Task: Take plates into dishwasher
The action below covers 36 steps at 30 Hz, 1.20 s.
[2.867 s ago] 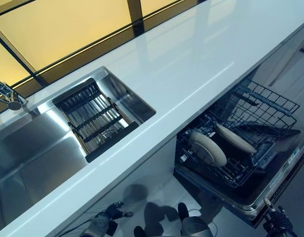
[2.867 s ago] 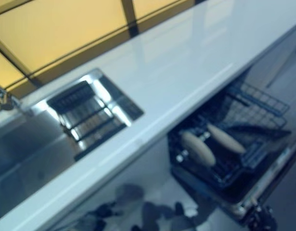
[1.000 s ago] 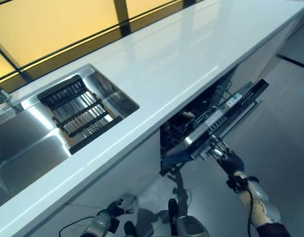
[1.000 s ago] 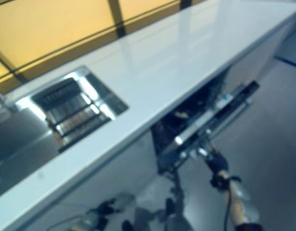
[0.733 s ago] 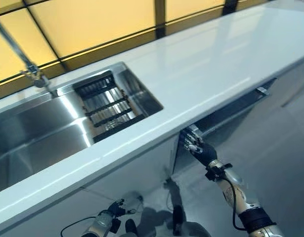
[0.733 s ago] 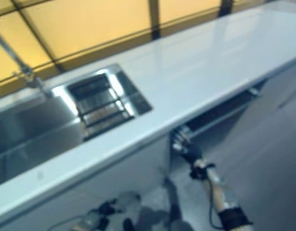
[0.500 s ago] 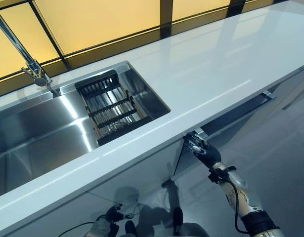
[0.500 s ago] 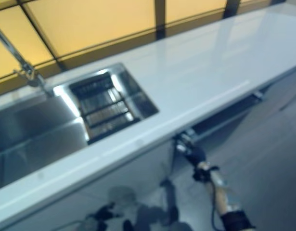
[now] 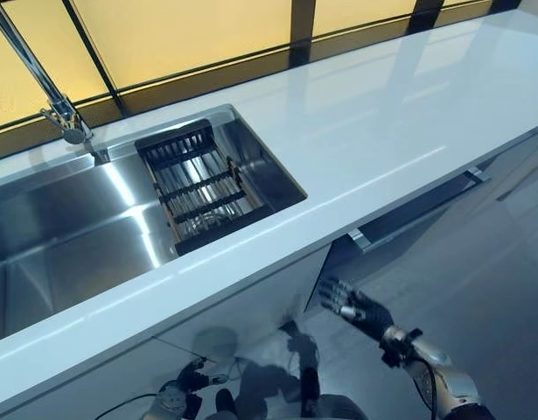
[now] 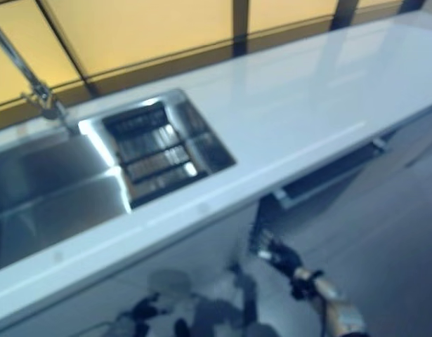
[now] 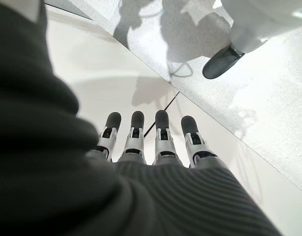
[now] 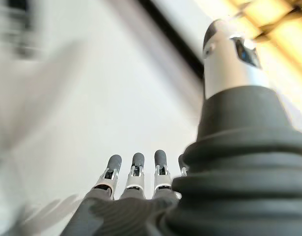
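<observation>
Right hand (image 9: 354, 306), fingers spread and empty, hangs just below the closed dishwasher door's long silver handle (image 9: 415, 209) under the white worktop (image 9: 356, 131)

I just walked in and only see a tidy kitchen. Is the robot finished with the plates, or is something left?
It looks nearly finished. The dishwasher door under the counter is closed, and no plates show on the counter or in the sink; whether any are inside the dishwasher cannot be seen. The right hand hangs open and empty just below the door, and the left hand is down by the floor, also empty.
</observation>
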Available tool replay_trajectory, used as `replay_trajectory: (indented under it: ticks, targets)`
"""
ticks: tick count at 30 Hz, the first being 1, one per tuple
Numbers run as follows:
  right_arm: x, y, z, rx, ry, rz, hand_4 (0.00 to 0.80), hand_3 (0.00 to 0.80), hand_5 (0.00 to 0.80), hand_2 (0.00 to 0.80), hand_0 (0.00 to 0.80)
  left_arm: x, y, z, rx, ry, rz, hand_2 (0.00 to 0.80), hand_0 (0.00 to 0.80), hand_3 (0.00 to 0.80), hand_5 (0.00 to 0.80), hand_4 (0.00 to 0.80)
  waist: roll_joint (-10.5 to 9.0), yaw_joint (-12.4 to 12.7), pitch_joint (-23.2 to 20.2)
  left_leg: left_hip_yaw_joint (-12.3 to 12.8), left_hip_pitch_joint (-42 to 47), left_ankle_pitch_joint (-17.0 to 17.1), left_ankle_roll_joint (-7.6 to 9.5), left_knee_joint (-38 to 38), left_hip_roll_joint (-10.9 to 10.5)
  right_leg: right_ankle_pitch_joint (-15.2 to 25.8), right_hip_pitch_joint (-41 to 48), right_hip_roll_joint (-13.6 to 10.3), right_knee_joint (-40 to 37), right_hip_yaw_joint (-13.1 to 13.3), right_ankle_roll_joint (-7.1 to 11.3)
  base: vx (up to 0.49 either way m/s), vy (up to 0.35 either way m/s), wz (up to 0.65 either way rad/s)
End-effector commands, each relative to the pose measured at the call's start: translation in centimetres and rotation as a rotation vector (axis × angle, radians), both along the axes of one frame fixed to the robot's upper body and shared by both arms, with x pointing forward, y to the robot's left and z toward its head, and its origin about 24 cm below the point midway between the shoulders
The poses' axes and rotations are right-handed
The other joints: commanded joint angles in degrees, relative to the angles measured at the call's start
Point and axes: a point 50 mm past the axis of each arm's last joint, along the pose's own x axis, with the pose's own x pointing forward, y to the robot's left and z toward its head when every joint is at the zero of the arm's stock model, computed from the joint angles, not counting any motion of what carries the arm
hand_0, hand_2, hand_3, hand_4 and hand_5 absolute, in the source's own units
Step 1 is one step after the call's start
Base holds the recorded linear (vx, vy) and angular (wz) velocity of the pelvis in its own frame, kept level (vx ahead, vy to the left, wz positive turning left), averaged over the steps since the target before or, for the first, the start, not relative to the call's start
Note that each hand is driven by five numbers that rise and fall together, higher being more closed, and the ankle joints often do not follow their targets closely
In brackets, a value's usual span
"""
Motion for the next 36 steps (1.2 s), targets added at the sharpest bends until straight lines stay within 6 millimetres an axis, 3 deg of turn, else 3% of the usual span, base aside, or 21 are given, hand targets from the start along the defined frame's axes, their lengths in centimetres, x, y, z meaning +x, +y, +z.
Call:
replay_trajectory:
  ticks: [1, 7, 8, 12, 15, 18, 20, 22, 26, 29, 33, 35, 36]
  targets:
    - [-0.4, 0.4, -1.3, -0.082, 0.055, 0.093, 0.000, 0.000, 0.000, 0.000, 0.000, 1.9, 3.1, 1.3, 0.087, -0.053, -0.010, 0.000, 0.000, 0.000, 0.000, 0.000, -4.32, -0.19, 0.51, 1.52, 0.56, -1.09, 2.54, 0.48, -3.80, -6.48, 4.35, 1.16, 1.22, 1.17, 2.60, -0.014, -0.052, 0.03]
    - [-3.6, -2.4, -6.2, -0.411, 0.294, -0.001, 0.000, 0.000, 0.000, 0.000, 0.000, 2.0, 2.8, 1.2, 0.099, -0.044, -0.028, 0.000, 0.000, 0.000, 0.000, 0.000, -4.50, 1.57, -0.03, 0.27, 0.93, -1.05, 2.62, 0.37, -3.82, -6.46, 5.37, 1.47, 0.82, 0.73, 2.52, 0.003, -0.048, 0.07]
    - [-3.9, -3.0, -7.0, -0.533, 0.319, -0.013, 0.000, 0.000, 0.000, 0.000, 0.000, 2.2, 2.6, 1.2, 0.101, -0.044, -0.036, 0.000, 0.000, 0.000, 0.000, 0.000, -4.45, 2.15, -0.11, -0.21, 0.97, -1.13, 2.65, 0.44, -3.88, -6.53, 5.59, 1.54, 0.81, 0.64, 2.48, -0.001, -0.057, 0.11]
    - [-3.3, -4.0, -7.6, -0.795, 0.328, -0.052, 0.000, 0.000, 0.000, 0.000, 0.000, 2.8, 1.6, 1.2, 0.098, -0.044, -0.040, 0.000, 0.000, 0.000, 0.000, 0.000, -4.11, 3.85, -0.23, -1.97, 0.84, -1.40, 2.86, 1.48, -3.92, -6.78, 6.08, 1.58, 1.16, 0.54, 2.04, -0.004, -0.051, 0.09]
    - [-2.8, -3.7, -7.9, -0.849, 0.368, -0.075, 0.000, 0.000, 0.000, 0.000, 0.000, 2.7, 1.1, 1.0, 0.080, -0.040, -0.028, 0.000, 0.000, 0.000, 0.000, 0.000, -3.81, 5.31, 0.05, -4.37, -0.99, -1.93, 2.71, 5.12, -4.01, -7.18, 6.66, 1.42, 2.06, 0.99, 1.28, 0.016, -0.050, 0.24]
    - [-3.5, -4.1, -8.3, -0.941, 0.397, -0.049, 0.000, 0.000, 0.000, 0.000, 0.000, 2.3, 0.7, 0.7, 0.057, -0.035, -0.034, 0.000, 0.000, 0.000, 0.000, 0.000, -3.29, 6.74, 0.49, -6.02, -3.26, -1.88, 2.27, 7.50, -4.42, -7.53, 7.91, 1.16, 2.30, 0.95, 1.06, 0.026, -0.029, 0.45]
    - [-4.3, -4.4, -8.7, -1.028, 0.419, 0.060, 0.000, 0.000, 0.000, 0.000, 0.000, 1.7, 0.6, 0.4, 0.039, -0.026, -0.032, 0.000, 0.000, 0.000, 0.000, 0.000, -2.82, 8.15, 0.94, -7.40, -4.61, -2.31, 2.38, 9.20, -4.91, -8.25, 8.70, 0.85, 2.71, 0.23, 0.58, -0.011, 0.012, 0.54]
    - [-4.5, -4.4, -8.9, -1.064, 0.424, 0.133, 0.000, 0.000, 0.000, 0.000, 0.000, 1.3, 0.5, 0.3, 0.028, -0.009, -0.035, 0.000, 0.000, 0.000, 0.000, 0.000, -3.12, 8.61, 0.95, -6.55, -4.90, -3.76, 2.79, 12.20, -5.35, -8.36, 8.52, 0.08, 3.04, -0.98, 0.08, -0.075, 0.041, 0.43]
    - [-4.5, -4.3, -8.9, -1.060, 0.435, 0.160, 0.000, 0.000, 0.000, 0.000, 0.000, 0.7, 0.8, 0.0, 0.008, 0.036, -0.018, 0.000, 0.000, 0.000, 0.000, 0.000, -5.05, 8.53, 0.80, -5.41, -5.56, -6.41, 3.47, 25.29, -6.65, -6.88, 7.31, -1.97, 2.64, -3.29, -0.61, -0.154, 0.055, 0.56]
    - [-5.0, -4.5, -9.0, -1.037, 0.454, 0.173, 0.000, 0.000, 0.000, 0.000, 0.000, -0.4, 1.0, -0.5, -0.021, 0.093, -0.016, 0.000, 0.000, 0.000, 0.000, 0.000, -5.34, 7.37, -0.67, -7.09, -2.15, -6.50, 1.70, 35.43, -7.89, -5.29, 4.73, -2.63, 2.01, -5.82, -1.43, -0.290, 0.113, 0.46]
    - [-5.8, -5.1, -9.0, -1.017, 0.484, 0.161, 0.000, 0.000, 0.000, 0.000, 0.000, -1.4, 0.7, -0.9, -0.054, 0.110, 0.013, 0.000, 0.000, 0.000, 0.000, 0.000, -3.19, 5.85, -3.12, -10.74, 3.23, -1.14, -1.70, 36.98, -10.09, -4.30, 2.42, -1.45, 1.21, -7.72, -2.11, -0.285, 0.174, 0.03]
    - [-6.0, -5.3, -9.0, -1.015, 0.494, 0.149, 0.000, 0.000, 0.000, 0.000, 0.000, -1.5, 0.5, -1.0, -0.059, 0.112, 0.019, 0.000, 0.000, 0.000, 0.000, 0.000, -2.50, 5.53, -3.75, -11.55, 4.85, -0.65, -2.15, 34.78, -10.54, -3.84, 1.61, -1.05, 1.19, -8.21, -1.91, -0.320, 0.214, 0.57]
    - [-6.0, -5.4, -9.0, -1.006, 0.504, 0.132, 0.000, 0.000, 0.000, 0.000, 0.000, -1.4, 0.3, -1.0, -0.063, 0.108, 0.015, 0.000, 0.000, 0.000, 0.000, 0.000, -2.08, 5.21, -4.01, -11.74, 6.52, -2.36, -1.74, 30.52, -10.58, -2.67, 0.22, -1.13, 1.31, -8.48, -0.95, -0.439, 0.284, 0.69]
